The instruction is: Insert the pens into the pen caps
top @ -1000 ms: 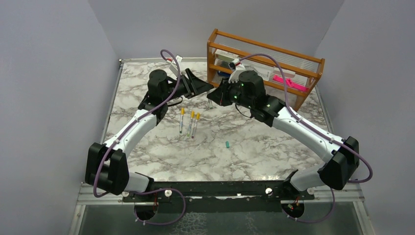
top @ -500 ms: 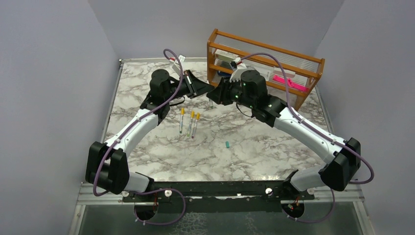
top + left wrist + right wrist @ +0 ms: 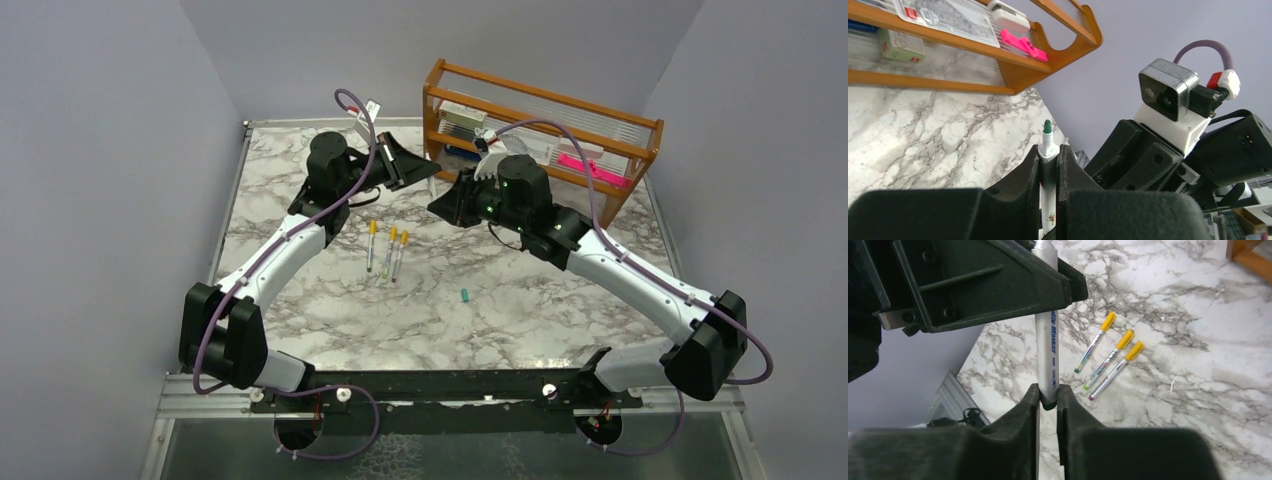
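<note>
My left gripper point(image 3: 1049, 150) is shut on a white pen point(image 3: 1048, 146) whose bare green tip point(image 3: 1047, 126) sticks out past the fingertips. Seen from the right wrist, the same pen point(image 3: 1046, 340) runs down from the left gripper's jaws, and its dark butt end sits pinched in my right gripper point(image 3: 1048, 394). Both grippers meet above the table's back middle, left gripper point(image 3: 430, 176) and right gripper point(image 3: 438, 207). Three pens with yellow caps point(image 3: 388, 250) lie side by side on the marble. A loose teal pen cap point(image 3: 464, 295) lies alone to their right.
A wooden rack point(image 3: 540, 130) stands at the back right, holding boxes, a flat clear-and-white package and a pink flat object point(image 3: 592, 170). The grey walls close in on both sides. The capped pens point(image 3: 1109, 359) lie below and left of the held pen.
The left gripper has shut on the pen and lifted slightly. The right gripper opened, then closed again on the pen's butt end, and its arm drew a little to the right.
</note>
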You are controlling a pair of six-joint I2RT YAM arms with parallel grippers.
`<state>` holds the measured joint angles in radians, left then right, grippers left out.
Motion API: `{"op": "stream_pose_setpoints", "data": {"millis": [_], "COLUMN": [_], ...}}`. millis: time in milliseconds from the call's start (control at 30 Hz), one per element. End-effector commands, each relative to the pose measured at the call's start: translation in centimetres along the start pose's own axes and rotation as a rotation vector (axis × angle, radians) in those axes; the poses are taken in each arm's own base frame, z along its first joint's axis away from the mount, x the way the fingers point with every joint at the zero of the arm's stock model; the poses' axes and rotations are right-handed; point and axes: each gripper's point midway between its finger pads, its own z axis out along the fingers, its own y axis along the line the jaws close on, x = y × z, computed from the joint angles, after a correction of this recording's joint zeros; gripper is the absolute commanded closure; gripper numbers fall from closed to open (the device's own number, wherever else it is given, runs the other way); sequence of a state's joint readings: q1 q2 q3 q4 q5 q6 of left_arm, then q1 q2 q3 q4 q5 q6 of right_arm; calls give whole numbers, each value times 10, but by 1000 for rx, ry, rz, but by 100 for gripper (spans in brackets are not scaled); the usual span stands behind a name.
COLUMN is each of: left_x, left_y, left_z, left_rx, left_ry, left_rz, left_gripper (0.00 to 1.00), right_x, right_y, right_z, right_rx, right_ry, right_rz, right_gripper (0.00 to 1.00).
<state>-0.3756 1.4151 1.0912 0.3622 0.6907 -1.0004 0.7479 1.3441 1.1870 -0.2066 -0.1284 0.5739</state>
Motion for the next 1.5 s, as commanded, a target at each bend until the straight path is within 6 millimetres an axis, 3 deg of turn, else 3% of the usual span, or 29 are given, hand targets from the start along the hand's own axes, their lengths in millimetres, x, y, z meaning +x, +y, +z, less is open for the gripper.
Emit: {"op": "stream_pose_setpoints", "data": {"millis": [0,133,233,367,633,767,800,867,933,1067,1267,1367,1467], "left_x": [-8,-1,4,8,14,13,13,14,15,14,10,11,11], "left_y": [-16,-14,-13,-13,-12,-12,-12,-9,-5,6,13,14,16], "left_z": [2,-1,-3,-7,-11,-10,-10,-10,-9,-10,-10,-11,-12], "left_rx": [46,44,45,45,40,43,45,37,29,12,-1,-3,-13], "left_ry": [-11,3,12,13,17,19,21,21,18,18,14,15,5], "left_rz": [27,10,3,4,-3,-3,-3,-5,4,18,54,61,67], "left_gripper": [100,99,69,64,70,100,100,100,100,100,100,100,100], "right_x": [-13,-16,-21,-29,-34,-31,-30,-29,-23,11,110,138,154], "right_y": [10,14,18,21,23,21,20,11,-1,-39,-115,-135,-142], "right_z": [-10,-9,-8,-5,0,0,0,-2,-7,-19,-52,-67,-67], "right_rx": [-29,-52,-67,-69,-63,-58,-50,-6,53,210,539,611,606], "right_ry": [-53,-67,-80,-97,-100,-94,-93,-96,-94,-7,309,371,389], "right_rz": [2,4,6,11,32,44,47,52,51,27,38,32,38], "right_gripper": [95,99,99,99,99,99,96,73,58,49,39,39,39]}}
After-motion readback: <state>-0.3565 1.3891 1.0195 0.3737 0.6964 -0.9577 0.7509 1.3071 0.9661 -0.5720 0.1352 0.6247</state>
